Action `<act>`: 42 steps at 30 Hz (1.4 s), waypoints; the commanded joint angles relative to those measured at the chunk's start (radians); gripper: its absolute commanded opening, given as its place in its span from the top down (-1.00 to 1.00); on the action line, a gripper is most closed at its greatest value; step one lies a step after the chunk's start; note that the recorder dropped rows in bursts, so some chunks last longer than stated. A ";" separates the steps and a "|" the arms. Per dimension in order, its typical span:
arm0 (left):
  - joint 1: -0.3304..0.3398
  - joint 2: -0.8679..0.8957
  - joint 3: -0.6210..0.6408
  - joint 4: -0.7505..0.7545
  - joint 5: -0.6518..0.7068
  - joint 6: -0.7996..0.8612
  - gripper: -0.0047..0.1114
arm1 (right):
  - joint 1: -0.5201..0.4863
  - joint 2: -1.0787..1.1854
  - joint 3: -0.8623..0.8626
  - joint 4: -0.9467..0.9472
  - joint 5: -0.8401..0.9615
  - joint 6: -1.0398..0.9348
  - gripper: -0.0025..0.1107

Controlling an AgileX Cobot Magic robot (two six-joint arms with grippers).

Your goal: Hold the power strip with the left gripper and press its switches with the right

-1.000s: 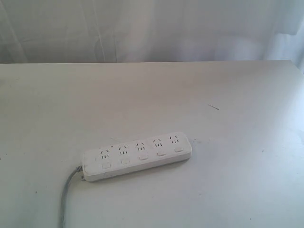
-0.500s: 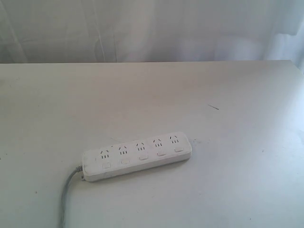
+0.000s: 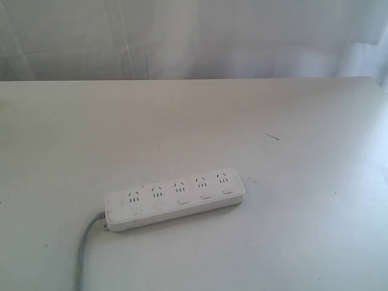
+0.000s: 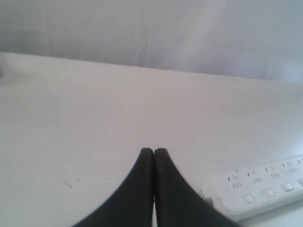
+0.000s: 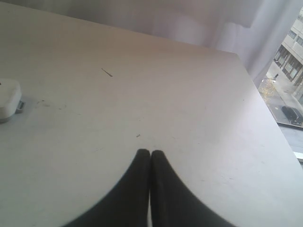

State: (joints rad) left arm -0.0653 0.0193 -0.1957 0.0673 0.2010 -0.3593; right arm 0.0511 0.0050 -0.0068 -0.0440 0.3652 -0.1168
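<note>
The white power strip [image 3: 176,197] lies flat on the white table, its grey cord [image 3: 83,251] trailing off toward the front edge. Its switches [image 3: 182,202] form a row of small white buttons under the socket groups. Neither arm shows in the exterior view. In the left wrist view my left gripper [image 4: 154,151] is shut with nothing between its black jaws, and part of the power strip [image 4: 265,187] lies off to one side, apart from it. My right gripper [image 5: 150,152] is shut and empty too; only one rounded end of the power strip [image 5: 8,99] shows at that view's edge.
The white table [image 3: 254,121] carries a small dark scratch [image 3: 273,137]. A pale curtain [image 3: 182,36] hangs behind the far edge. The table's side edge [image 5: 265,113] and a window to a street beyond appear in the right wrist view.
</note>
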 commanded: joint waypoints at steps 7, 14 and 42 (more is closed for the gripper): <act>-0.005 -0.006 -0.347 -0.486 0.460 0.749 0.92 | -0.007 -0.005 0.007 -0.005 -0.008 0.001 0.96; -0.005 -0.006 -0.425 -0.423 0.646 0.741 0.92 | -0.007 -0.005 0.007 -0.005 -0.008 0.001 0.96; -0.005 -0.006 -0.572 -0.609 0.918 0.714 0.92 | -0.007 -0.005 0.007 -0.005 -0.008 0.001 0.96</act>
State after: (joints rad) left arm -0.0653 0.0128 -0.7625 -0.5163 1.1111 0.3680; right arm 0.0511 0.0050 -0.0068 -0.0440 0.3652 -0.1168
